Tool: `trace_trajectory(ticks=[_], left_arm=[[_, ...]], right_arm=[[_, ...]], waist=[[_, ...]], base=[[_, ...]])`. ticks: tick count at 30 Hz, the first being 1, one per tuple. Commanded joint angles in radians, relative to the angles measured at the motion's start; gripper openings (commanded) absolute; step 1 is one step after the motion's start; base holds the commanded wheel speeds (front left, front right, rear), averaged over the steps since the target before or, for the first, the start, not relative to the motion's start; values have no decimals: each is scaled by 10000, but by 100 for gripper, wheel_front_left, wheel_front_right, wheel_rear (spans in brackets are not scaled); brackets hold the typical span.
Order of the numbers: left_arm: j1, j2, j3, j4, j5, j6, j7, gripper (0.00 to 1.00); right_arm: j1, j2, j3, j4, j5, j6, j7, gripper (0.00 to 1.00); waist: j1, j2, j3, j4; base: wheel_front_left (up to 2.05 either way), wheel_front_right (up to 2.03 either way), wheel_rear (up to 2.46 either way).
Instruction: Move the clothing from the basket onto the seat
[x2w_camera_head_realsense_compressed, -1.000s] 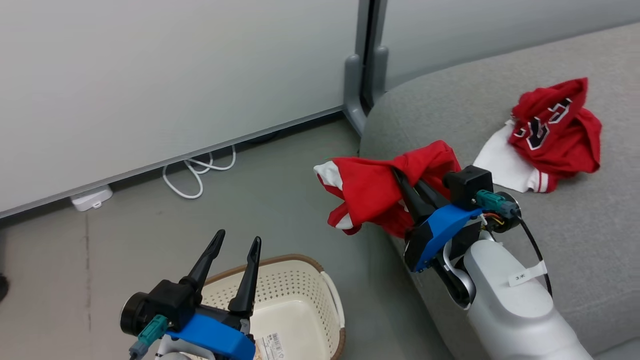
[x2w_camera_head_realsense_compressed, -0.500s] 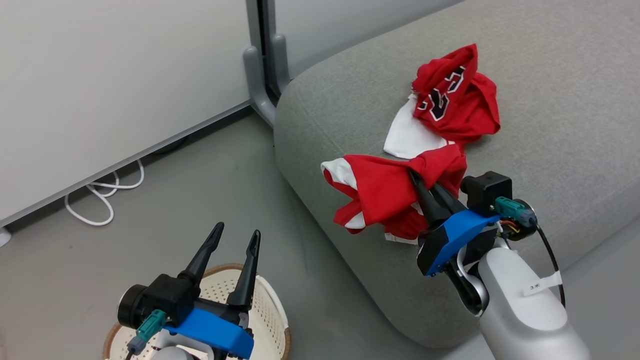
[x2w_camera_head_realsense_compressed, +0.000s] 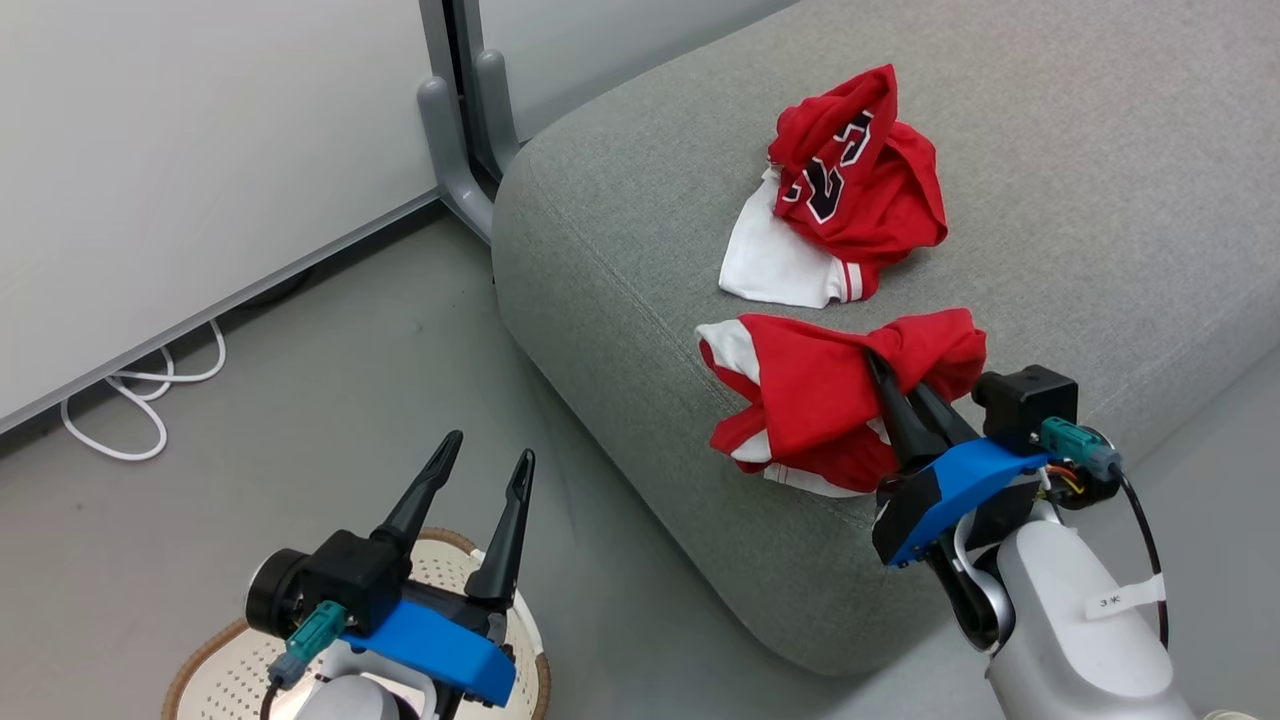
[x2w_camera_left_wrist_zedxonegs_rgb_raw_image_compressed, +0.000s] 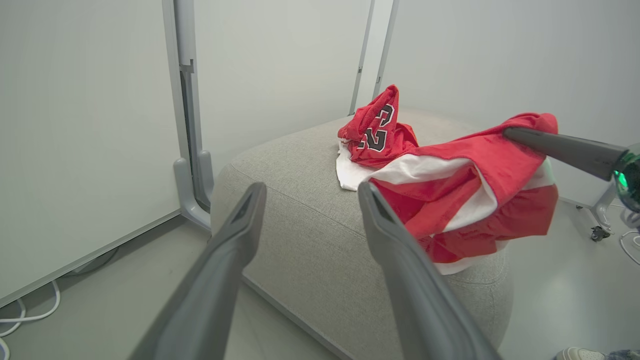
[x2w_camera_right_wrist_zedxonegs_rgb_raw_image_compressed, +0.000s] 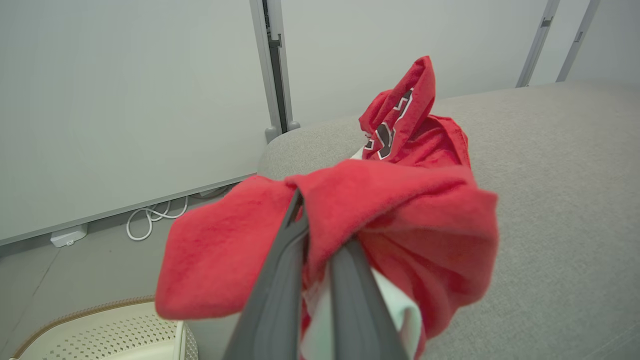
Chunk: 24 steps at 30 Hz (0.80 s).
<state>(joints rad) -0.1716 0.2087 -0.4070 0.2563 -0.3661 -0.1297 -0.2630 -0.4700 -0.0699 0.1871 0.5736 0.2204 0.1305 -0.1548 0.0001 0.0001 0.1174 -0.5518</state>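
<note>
With my right end effector (x2w_camera_head_realsense_compressed: 893, 385) I am clamping a red garment (x2w_camera_head_realsense_compressed: 810, 400), fingers pressed together on its bunched cloth, and holding it over the near edge of the grey seat (x2w_camera_head_realsense_compressed: 620, 260). A second red garment (x2w_camera_head_realsense_compressed: 860, 180) and a white cloth (x2w_camera_head_realsense_compressed: 770, 265) are lying further back on the seat. My left end effector (x2w_camera_head_realsense_compressed: 491, 447) is hovering, fingers spread apart, above the basket (x2w_camera_head_realsense_compressed: 225, 675) on the floor (x2w_camera_head_realsense_compressed: 300, 400).

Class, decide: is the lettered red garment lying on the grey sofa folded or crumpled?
Crumpled: the red lettered fabric garment lies bunched in a peaked heap on the grey upholstered sofa.
</note>
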Motion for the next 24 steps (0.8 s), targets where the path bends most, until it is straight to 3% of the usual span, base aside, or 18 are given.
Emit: trace_trajectory(ticks=[1,12,19,24], left_arm=[[-148,33,-57,27,-37,-12,-26,100],[-209,231,312,-269,180,-12,-26,100],[-865,780,113,-623,466,-12,-26,100],[-1582,1279,-172,-785,591,-12,-26,100]], right_arm=[[139,58,-42,-102,-99,5,23,0],[-573,171,-202,-399,395,5,460,0],[-2475,-270,-917,-336,719,5,739,0],[-3966,-880,-1997,-252,939,5,705,0]], waist=[[-1,-1,14,2],[-1,-1,625,-19],[-1,-1,2204,447],[-1,-1,3521,901]], base=[[0,0,0],[0,0,0],[0,0,0],[0,0,0]])
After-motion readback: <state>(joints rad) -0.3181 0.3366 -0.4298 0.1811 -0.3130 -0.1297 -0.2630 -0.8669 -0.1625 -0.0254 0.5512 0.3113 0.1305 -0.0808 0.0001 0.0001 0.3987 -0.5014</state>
